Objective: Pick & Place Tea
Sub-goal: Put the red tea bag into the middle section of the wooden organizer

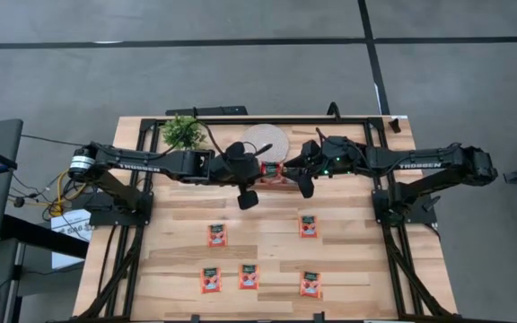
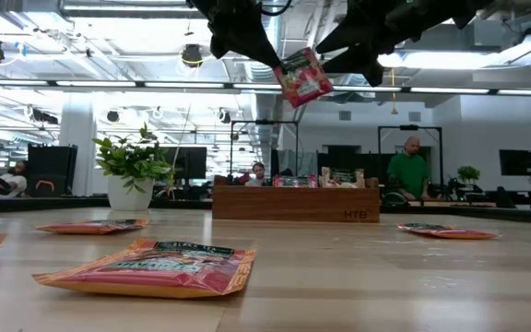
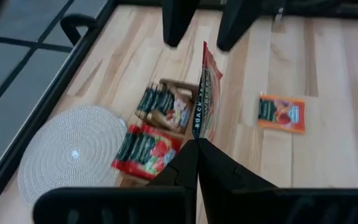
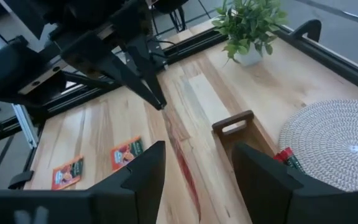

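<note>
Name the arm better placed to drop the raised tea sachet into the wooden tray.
Left. The left gripper is shut on the red tea sachet, held up over the wooden tray. The right gripper stands open just beside it, holding nothing.

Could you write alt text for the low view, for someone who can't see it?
Two dark robot arms meet overhead; the left gripper pinches a red tea sachet in mid-air. More sachets lie on the wooden table, with a potted plant and wooden tray behind.
</note>
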Robot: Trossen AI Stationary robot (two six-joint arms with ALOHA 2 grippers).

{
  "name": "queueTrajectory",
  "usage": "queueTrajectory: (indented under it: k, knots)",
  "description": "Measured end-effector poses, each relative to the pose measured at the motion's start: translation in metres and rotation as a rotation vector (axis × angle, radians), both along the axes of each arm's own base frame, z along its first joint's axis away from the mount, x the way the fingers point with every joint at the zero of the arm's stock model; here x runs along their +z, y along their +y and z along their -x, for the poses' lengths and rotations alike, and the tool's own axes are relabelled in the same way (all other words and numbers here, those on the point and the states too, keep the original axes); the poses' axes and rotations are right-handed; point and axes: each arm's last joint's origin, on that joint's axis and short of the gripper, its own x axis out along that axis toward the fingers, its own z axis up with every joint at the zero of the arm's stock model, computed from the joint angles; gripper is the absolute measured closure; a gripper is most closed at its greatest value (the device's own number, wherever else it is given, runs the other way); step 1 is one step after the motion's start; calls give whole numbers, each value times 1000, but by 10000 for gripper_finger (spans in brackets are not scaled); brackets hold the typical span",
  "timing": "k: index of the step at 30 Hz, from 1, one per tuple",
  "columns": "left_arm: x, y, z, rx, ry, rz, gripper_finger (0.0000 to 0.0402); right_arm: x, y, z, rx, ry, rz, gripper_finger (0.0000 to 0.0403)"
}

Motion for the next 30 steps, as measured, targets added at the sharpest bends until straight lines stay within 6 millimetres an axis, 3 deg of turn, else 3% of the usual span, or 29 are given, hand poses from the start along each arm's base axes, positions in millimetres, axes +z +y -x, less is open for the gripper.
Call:
queueTrajectory:
  k: [11,30]
  knots:
    - [-2,-1,-9,-27,-45,18,401,2,0,-1,4,-22,11,228]
    - [-6,-1,-15,-37,-61,26,401,-1,-3,1,-6,8,8,283]
